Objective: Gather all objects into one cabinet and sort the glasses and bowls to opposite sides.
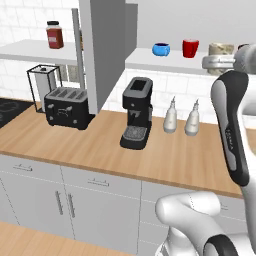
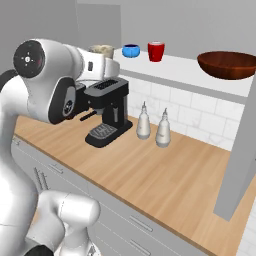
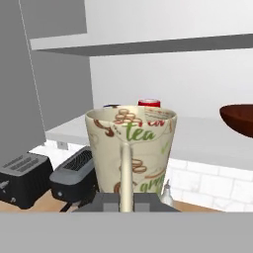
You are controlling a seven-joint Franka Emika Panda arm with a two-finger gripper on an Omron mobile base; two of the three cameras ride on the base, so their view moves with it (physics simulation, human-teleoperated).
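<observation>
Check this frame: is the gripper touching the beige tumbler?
Touching. In the hand view the gripper is shut on the beige tumbler, its handle held between the fingers, with no gap visible.

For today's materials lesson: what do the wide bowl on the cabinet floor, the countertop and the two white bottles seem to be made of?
The wide bowl: probably glazed ceramic or lacquered wood, as its dark red-brown surface is glossy with faint streaks. The countertop: wood or wood-look laminate, pale with a straight grain, matte. The two white bottles: likely glazed ceramic or plastic, smooth and off-white with slim grey spouts.
</observation>
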